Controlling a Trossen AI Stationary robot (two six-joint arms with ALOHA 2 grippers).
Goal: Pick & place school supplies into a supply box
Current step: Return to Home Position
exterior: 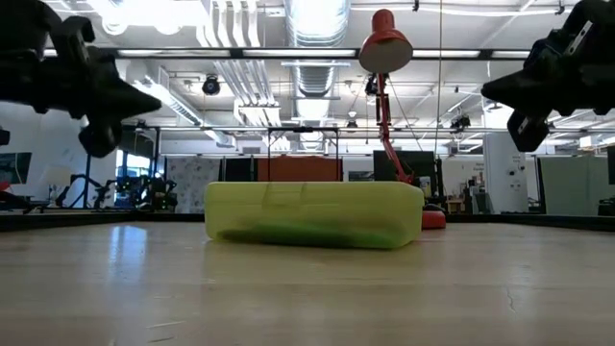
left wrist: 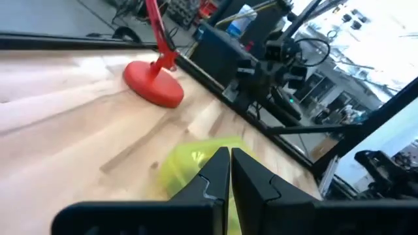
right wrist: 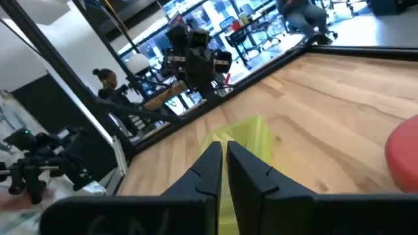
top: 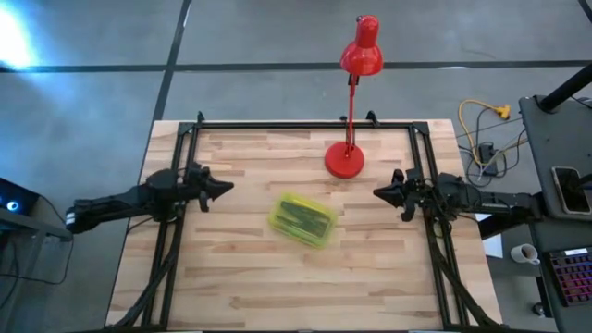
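The supply box (top: 302, 220) lies skewed near the middle of the table (top: 240, 277), lid down, just on the near side of the red lamp (top: 345, 159) and apart from its round base. Through the cloudy yellow-green wall the contents show only as a dark green band along the bottom. Single pens, pencils or scissors cannot be told apart. Each wrist view hides part of the box behind that arm's own fingers, and the right wrist view cuts the lamp base off at the picture's edge. The left hand (top: 220, 188) hangs above the table's left side, well clear of the box, its fingers (left wrist: 212, 176) drawn together with only a thin slit between them and nothing held. The right hand (top: 381, 192) hangs above the right side, equally far from the box, its fingers (right wrist: 208, 171) likewise pressed close and empty. From the low view both hands sit high above the box. The table is pale wood planking framed by black rails. Around it is grey floor, with a yellow cable (top: 483, 120) coiled at the far right. Beyond is an open workshop with ceiling ducts, strip lights and desks, where a person (right wrist: 108, 81) shows beyond the table's left edge.
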